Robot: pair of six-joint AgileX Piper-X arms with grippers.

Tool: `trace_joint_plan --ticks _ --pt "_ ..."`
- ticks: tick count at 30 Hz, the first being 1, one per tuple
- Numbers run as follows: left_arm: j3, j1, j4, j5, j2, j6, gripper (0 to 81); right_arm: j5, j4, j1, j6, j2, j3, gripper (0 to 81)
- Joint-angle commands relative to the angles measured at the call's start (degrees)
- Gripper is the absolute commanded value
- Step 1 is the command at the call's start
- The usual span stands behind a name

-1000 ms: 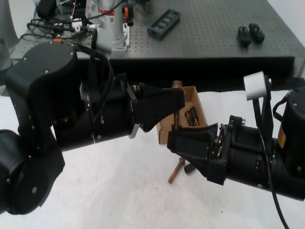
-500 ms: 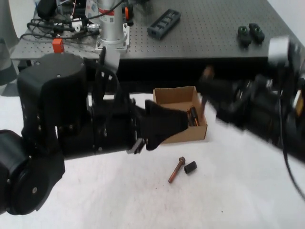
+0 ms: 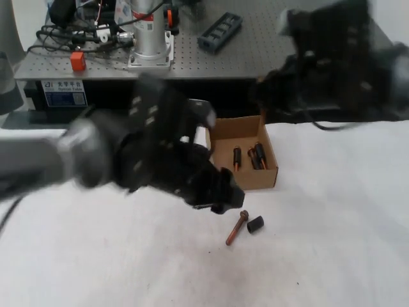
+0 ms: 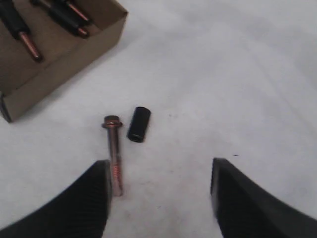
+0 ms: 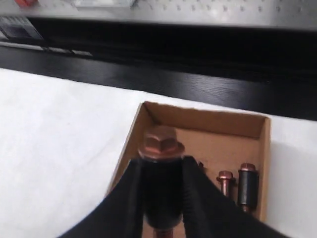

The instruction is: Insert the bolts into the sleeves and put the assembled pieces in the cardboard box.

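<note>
Left gripper (image 4: 159, 171) is spread wide and empty, low over the cloth just near of the box, with the last loose pair right under it. Loose bolt (image 4: 113, 148) lies flat and loose sleeve (image 4: 139, 124) just beside it, apart, not joined, so that's one insertion left. Cardboard box (image 3: 254, 178) sits centre, just beyond them, with what look like three assembled pieces (image 3: 237, 157) lying inside. Right gripper (image 5: 161, 173) is up at far right, clamped on an assembled piece (image 5: 161, 144), bolt head showing above the sleeve, box below it; not dropped in yet. My read: three boxed, one in hand to release, one to assemble and box. Surface is white cloth (image 3: 332, 256). Beyond it is a perforated metal table (image 3: 287, 45) carrying a metal post (image 3: 151, 32), cables (image 3: 70, 32), and a black slotted block (image 3: 219, 31).
</note>
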Motion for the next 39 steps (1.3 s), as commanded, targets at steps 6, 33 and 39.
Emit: trace_joint_plan --ticks 6,33,39 --pt "-20.44 -3.97 18.18 -10.62 16.08 11.31 41.2 3.61 15.92 0.03 -4.18 16.88 -19.34 2.4" --pt "-34.61 -5.51 29.86 -15.70 31.39 15.16 1.5 2.72 33.29 -0.95 -8.33 13.00 -24.77 34.6" --pt "-34.48 -3.51 35.97 -24.19 26.82 11.85 0.7 3.33 47.19 -1.16 -10.02 6.17 -24.77 34.6"
